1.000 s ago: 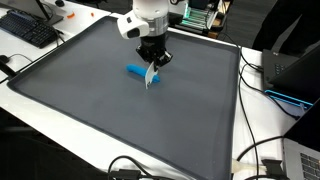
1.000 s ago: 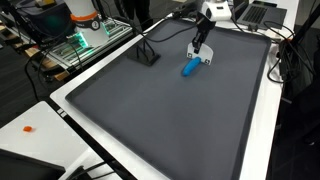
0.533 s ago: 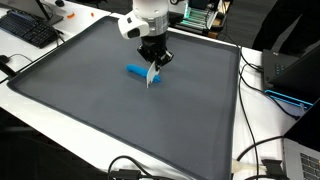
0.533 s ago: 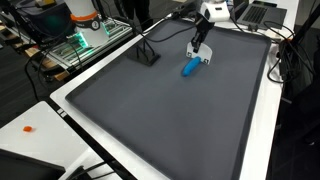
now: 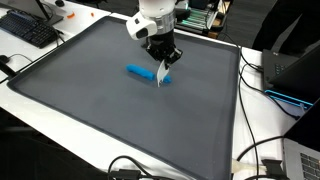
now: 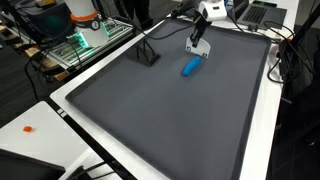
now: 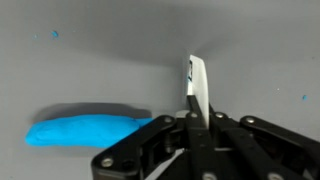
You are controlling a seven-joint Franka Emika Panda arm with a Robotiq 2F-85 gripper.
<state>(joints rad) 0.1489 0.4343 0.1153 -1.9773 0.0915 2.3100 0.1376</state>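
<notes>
In an exterior view, your gripper (image 5: pixel 161 64) hangs over the far half of the grey mat (image 5: pixel 90 105). Its jaws are pinched narrow on the upper end of a thin white strip (image 5: pixel 163 76). That high grip likely leaves the lower end free to reach the mat. A blue piece (image 5: pixel 139 71) lies flat just beside it.

In an exterior view, the gripper (image 6: pixel 198 43) carries the white strip (image 6: pixel 203 46) nearer the mat's far edge than the blue piece (image 6: pixel 190 67).

In the wrist view, the white strip (image 7: pixel 197 85) juts from between the black fingers (image 7: pixel 160 145). It is slim and pale, with a small dark mark. You cannot tell whether its tip touches the mat.
</notes>
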